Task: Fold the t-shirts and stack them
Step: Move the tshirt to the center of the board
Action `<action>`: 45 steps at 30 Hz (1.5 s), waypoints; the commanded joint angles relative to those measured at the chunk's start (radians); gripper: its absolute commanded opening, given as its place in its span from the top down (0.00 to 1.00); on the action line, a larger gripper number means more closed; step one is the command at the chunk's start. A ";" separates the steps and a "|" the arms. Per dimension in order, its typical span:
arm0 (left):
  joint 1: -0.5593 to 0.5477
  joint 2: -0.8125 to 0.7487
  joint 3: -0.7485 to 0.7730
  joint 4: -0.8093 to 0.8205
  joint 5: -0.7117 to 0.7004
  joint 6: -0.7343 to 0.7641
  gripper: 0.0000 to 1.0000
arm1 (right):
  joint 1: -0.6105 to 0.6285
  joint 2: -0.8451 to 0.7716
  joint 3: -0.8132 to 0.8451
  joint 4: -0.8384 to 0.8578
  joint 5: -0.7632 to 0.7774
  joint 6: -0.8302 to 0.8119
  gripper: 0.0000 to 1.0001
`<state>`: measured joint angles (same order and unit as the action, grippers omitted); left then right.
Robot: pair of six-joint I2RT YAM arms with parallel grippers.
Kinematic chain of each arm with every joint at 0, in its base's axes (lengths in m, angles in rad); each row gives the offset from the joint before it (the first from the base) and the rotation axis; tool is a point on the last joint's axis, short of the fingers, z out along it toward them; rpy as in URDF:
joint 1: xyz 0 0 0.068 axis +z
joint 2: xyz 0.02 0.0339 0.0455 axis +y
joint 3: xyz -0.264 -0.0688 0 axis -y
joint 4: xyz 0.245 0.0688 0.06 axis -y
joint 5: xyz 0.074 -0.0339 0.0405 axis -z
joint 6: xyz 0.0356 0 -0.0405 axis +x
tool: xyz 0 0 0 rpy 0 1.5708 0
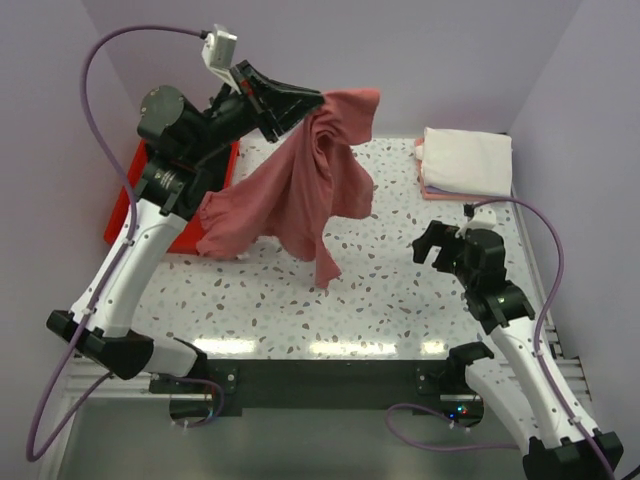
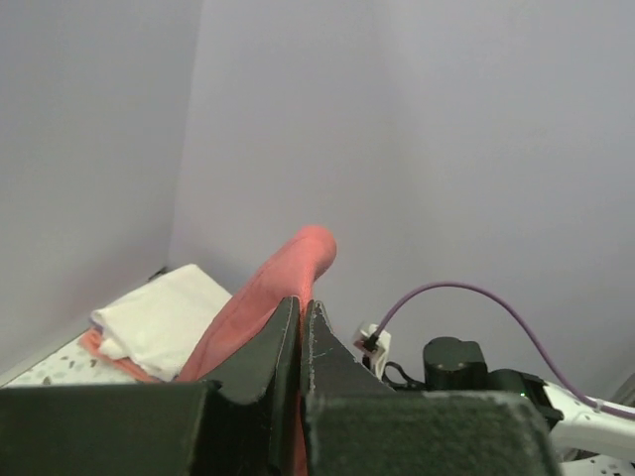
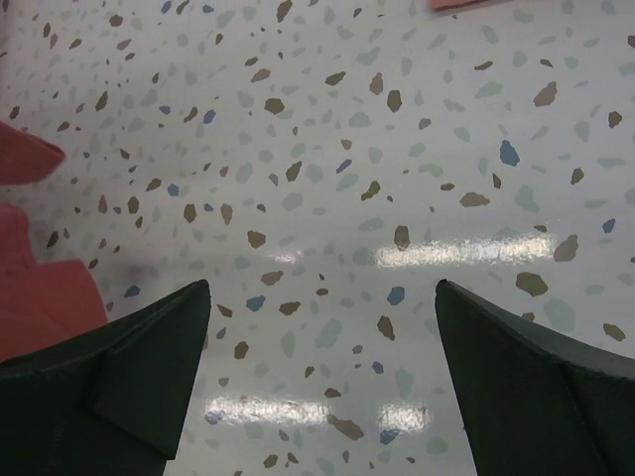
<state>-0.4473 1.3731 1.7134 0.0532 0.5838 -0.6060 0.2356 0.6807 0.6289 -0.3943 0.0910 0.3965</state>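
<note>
One overhead, two close wrist views

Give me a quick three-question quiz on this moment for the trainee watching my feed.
1. True or false: the right end effector is shut on cloth.
2. The hanging shirt pinched by the left end effector is: A black, B dusty-rose, C green.
3. What colour is the top shirt of the folded stack at the far right of the table?
Key: 1 false, it is open over bare table; 2 B; 3 white.
</note>
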 commanded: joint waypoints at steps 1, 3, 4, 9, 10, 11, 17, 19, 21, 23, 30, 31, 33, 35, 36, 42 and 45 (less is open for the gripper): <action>-0.080 0.040 0.110 0.069 0.044 0.012 1.00 | -0.001 -0.021 0.002 0.017 0.049 0.015 0.01; -0.163 0.096 0.156 0.080 0.027 0.021 1.00 | -0.001 -0.023 -0.005 0.020 0.058 0.019 0.01; -0.191 0.125 0.188 0.068 0.027 0.032 1.00 | -0.001 -0.021 -0.003 0.015 0.064 0.021 0.01; -0.272 0.288 0.368 -0.022 0.001 0.055 1.00 | 0.001 -0.035 0.005 -0.011 0.102 0.027 0.01; -0.272 0.303 0.365 -0.019 -0.005 0.055 1.00 | 0.001 -0.046 0.002 -0.009 0.101 0.027 0.01; -0.271 0.307 0.361 -0.016 -0.009 0.058 1.00 | -0.001 -0.050 -0.001 -0.006 0.101 0.027 0.01; -0.269 0.178 0.130 -0.016 -0.177 0.133 1.00 | 0.001 -0.059 -0.008 0.005 0.085 0.025 0.01; -0.269 0.101 -0.002 0.002 -0.348 0.164 1.00 | 0.001 -0.056 -0.009 0.008 0.078 0.025 0.01; -0.269 -0.023 -0.238 0.068 -0.464 0.169 1.00 | 0.001 -0.046 -0.014 0.014 0.067 0.024 0.01; -0.254 -0.121 -0.459 0.111 -0.612 0.155 1.00 | 0.001 -0.033 -0.018 0.031 0.029 0.019 0.01; -0.084 -0.193 -0.879 0.010 -0.690 -0.066 1.00 | 0.001 0.129 0.006 0.069 -0.140 -0.025 0.01; -0.062 -0.197 -0.918 0.016 -0.694 -0.078 1.00 | 0.001 0.172 0.012 0.060 -0.148 -0.031 0.01; -0.056 -0.198 -0.997 0.007 -0.713 -0.103 1.00 | -0.001 0.201 0.025 0.054 -0.172 -0.036 0.01; -0.054 -0.197 -1.043 -0.004 -0.756 -0.113 1.00 | 0.001 0.229 0.034 0.022 -0.184 -0.019 0.01; -0.054 -0.198 -1.054 -0.012 -0.772 -0.120 1.00 | -0.001 0.233 0.032 0.009 -0.197 -0.013 0.01; -0.051 -0.220 -1.092 -0.082 -0.860 -0.130 1.00 | -0.001 0.163 -0.011 -0.240 -0.209 0.103 0.01; -0.051 -0.236 -1.129 -0.069 -0.869 -0.147 1.00 | 0.002 0.085 -0.057 -0.326 -0.197 0.178 0.01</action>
<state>-0.5003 1.1690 0.6174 -0.0322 -0.2287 -0.7200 0.2356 0.8371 0.6029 -0.5659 -0.0921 0.4782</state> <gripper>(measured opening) 0.038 0.986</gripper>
